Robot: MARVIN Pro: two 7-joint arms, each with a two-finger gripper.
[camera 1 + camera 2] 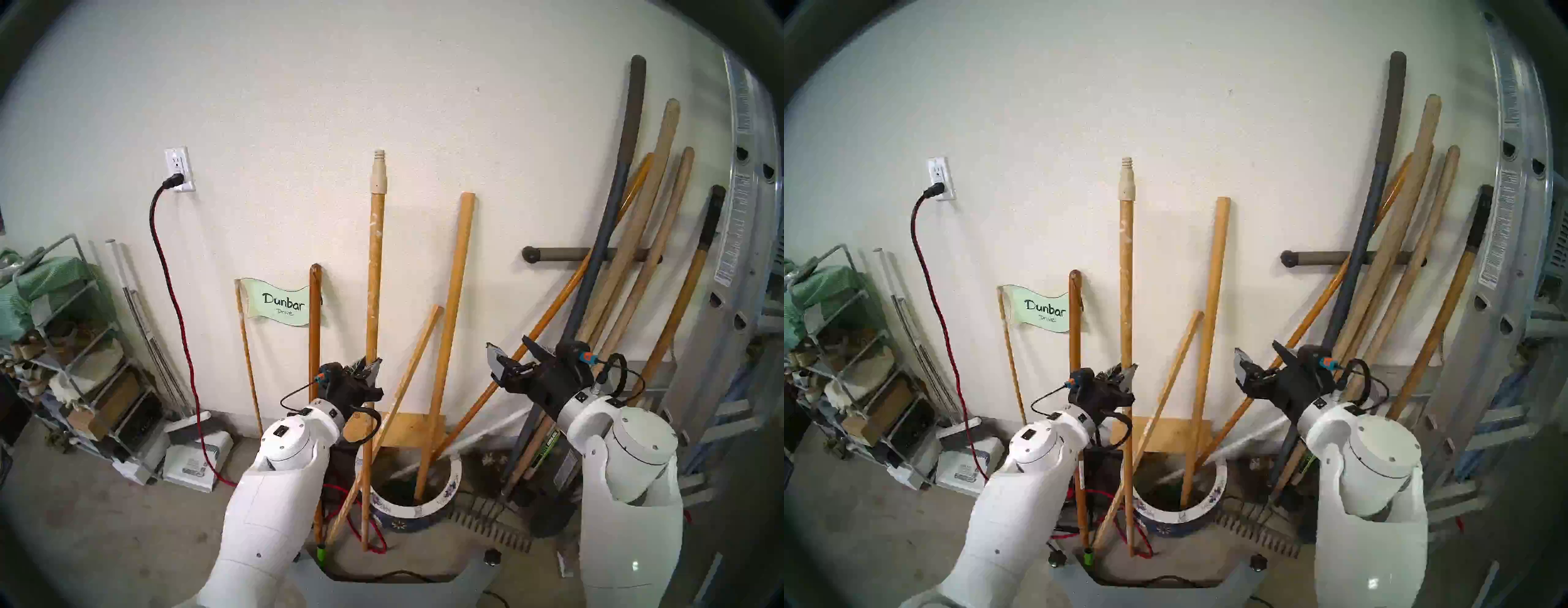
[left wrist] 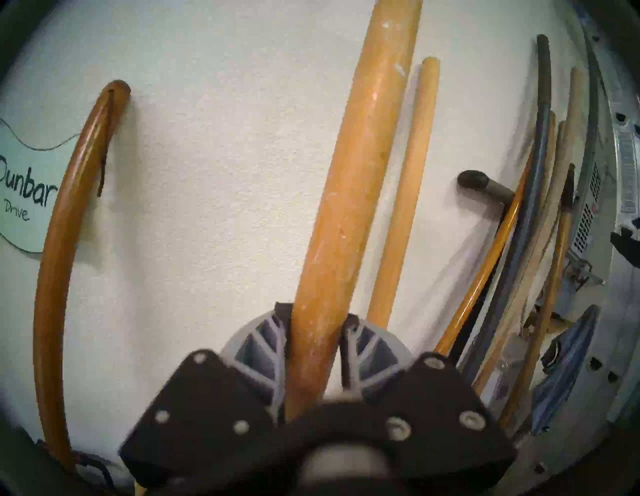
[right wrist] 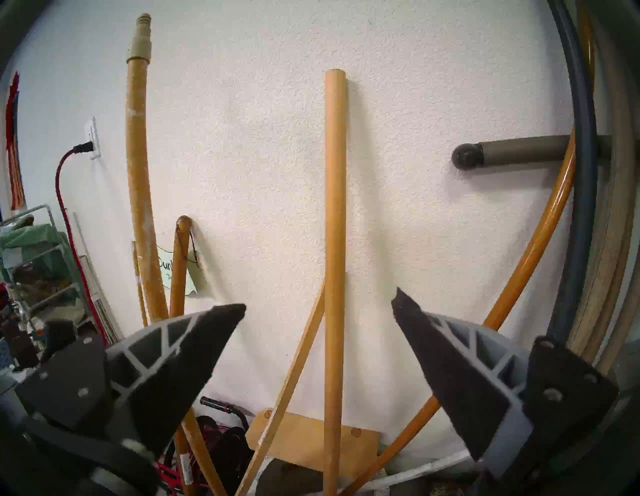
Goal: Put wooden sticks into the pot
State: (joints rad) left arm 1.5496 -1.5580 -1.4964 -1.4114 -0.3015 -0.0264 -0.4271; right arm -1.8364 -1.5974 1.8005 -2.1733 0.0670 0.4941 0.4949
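The left claw [image 1: 370, 368] was closed around the speckled pole [image 1: 375, 271], around the middle of its shaft, so the step in hand looked like lifting that pole toward the pot [image 1: 455, 477]. The pole stood nearly upright against the wall, cream threaded tip up, its foot on the floor just outside the pot's left rim. The round dowel [image 1: 449, 322] already stood in the pot, leaning on the wall; the thin slat [image 1: 407, 373] slanted up to the right, foot outside. The right claw [image 3: 317, 329] hung open, empty. Next, the foot probably had to rise above the rim and shift right.
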